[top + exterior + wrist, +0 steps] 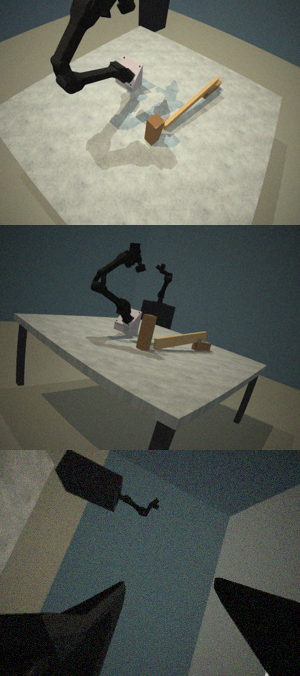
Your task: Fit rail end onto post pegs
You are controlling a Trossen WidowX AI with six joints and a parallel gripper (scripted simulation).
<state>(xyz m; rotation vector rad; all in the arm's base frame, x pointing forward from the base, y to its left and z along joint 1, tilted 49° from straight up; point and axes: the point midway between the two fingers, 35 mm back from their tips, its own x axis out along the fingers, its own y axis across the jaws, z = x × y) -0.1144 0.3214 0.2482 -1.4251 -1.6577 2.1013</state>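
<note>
Though tilted, rail (191,102) in bracket (199,340)

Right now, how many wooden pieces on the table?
3: upright post at centre; rail sloping from beside it; low footboard block under the rail's far end. Pegs hidden.

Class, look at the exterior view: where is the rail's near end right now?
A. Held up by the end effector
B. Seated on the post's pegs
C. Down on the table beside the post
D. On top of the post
C: the rail slopes down from the footboard block to the table beside the post.
</note>
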